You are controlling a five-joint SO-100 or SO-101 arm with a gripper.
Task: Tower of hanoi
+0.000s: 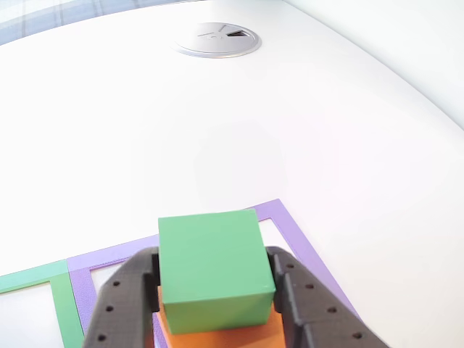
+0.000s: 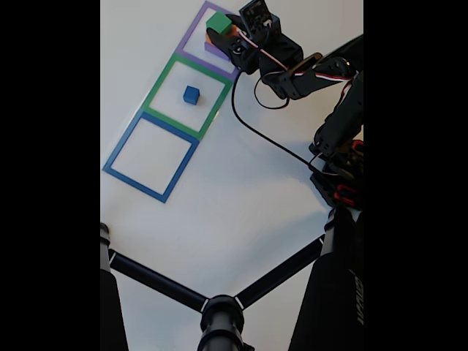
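Where the other view looks past the arm, the pincer point(image 1: 216, 308) has its dark fingers point(image 1: 127, 297) on either side of a green cube point(image 1: 214, 268), which sits on an orange block point(image 1: 217, 337) inside the purple frame point(image 1: 290, 232) on the white table point(image 1: 217, 130). From the fixed view, the pincer point(image 2: 223, 36) holds that green cube point(image 2: 217, 23) over the purple frame point(image 2: 191, 33), while a blue cube point(image 2: 191, 94) lies in the green frame point(image 2: 161, 84) beside an empty blue frame point(image 2: 117, 157).

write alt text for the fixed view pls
A robot arm's gripper reaches a green cube stacked on an orange block in a purple taped square. A small blue cube sits in the adjacent green square; the blue square holds nothing.
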